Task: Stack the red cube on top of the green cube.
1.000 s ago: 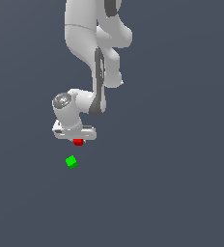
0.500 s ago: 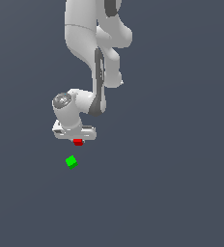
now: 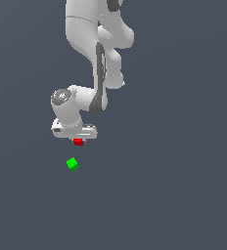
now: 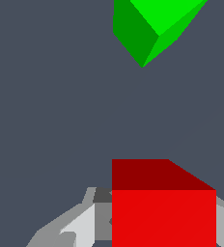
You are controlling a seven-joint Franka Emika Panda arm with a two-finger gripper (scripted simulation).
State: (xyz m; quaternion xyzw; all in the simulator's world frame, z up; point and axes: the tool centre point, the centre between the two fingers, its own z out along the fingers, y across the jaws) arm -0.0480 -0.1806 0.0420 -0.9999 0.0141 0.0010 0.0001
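The white Panda arm (image 3: pixel 98 53) reaches down over the flat grey floor (image 3: pixel 184 185), its gripper (image 3: pixel 78 140) low above the surface. The red cube (image 3: pixel 78 142) sits between the fingers (image 4: pixel 80 226), which flank it on both sides in the wrist view, so the pincer appears to be pinching it. The green cube (image 3: pixel 72 164) rests on the floor near the red one, apart from it and turned corner-on toward the wrist camera.

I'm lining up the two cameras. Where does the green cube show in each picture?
Exterior view: the green cube lies on the floor, below the gripper, apart from it.
Wrist view: green cube cut by the frame edge.
Shared landmark: the red cube at the gripper.
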